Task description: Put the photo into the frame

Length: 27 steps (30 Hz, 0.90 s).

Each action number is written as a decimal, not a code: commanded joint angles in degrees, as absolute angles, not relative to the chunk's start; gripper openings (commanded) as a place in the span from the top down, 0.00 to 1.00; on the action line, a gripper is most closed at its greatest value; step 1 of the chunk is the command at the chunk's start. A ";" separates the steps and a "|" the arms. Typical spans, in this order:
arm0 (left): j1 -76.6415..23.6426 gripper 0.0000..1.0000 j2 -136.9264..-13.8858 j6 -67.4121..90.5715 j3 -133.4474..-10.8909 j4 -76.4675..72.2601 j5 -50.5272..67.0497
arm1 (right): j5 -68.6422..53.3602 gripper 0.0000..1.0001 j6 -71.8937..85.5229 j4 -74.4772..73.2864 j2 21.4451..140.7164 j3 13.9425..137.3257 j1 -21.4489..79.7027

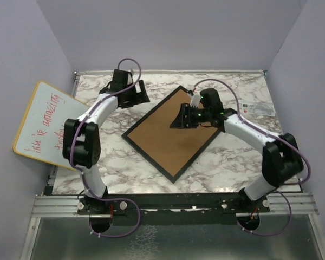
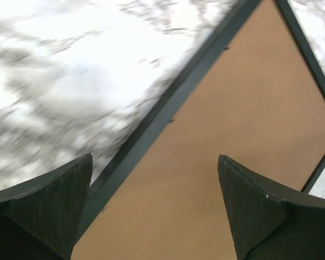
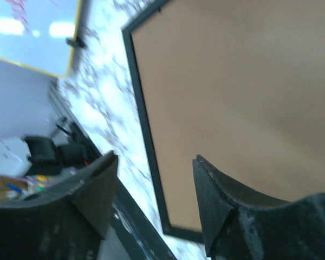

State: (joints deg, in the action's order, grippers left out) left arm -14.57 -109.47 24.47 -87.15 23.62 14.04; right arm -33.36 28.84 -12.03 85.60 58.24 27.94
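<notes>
The black frame (image 1: 148, 159) lies turned like a diamond in the middle of the marble table, with a brown backing board (image 1: 170, 135) filling it. The photo is hidden. My left gripper (image 1: 138, 92) hovers by the frame's upper-left edge. In the left wrist view this gripper (image 2: 154, 162) is open, over the rim (image 2: 168, 108) and board (image 2: 233, 108), with nothing held. My right gripper (image 1: 176, 123) hangs above the board's right half. In the right wrist view it (image 3: 154, 160) is open and empty, above the frame's rim (image 3: 143, 124).
A yellow-rimmed whiteboard (image 1: 43, 124) with red writing leans over the table's left edge, also seen as the whiteboard (image 3: 32, 32) in the right wrist view. A white label (image 1: 257, 108) lies at the back right. Purple walls close in the back and sides.
</notes>
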 commanded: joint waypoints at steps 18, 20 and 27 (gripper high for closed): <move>-4.86 0.55 -88.12 32.78 -48.40 21.68 14.04 | -49.92 0.79 31.42 -12.61 130.16 99.73 40.69; -4.76 0.61 -87.80 32.49 -47.18 21.48 14.12 | -51.03 0.84 32.29 -10.99 131.22 99.15 41.22; -4.66 0.65 -86.49 28.76 -44.00 21.16 12.99 | -54.15 0.89 31.64 -10.37 134.05 99.28 42.58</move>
State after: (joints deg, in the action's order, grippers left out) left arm -4.12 -85.71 30.96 -46.83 18.15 12.43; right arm -50.02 31.48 -11.51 131.83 98.67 41.52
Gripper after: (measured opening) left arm 0.363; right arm 0.118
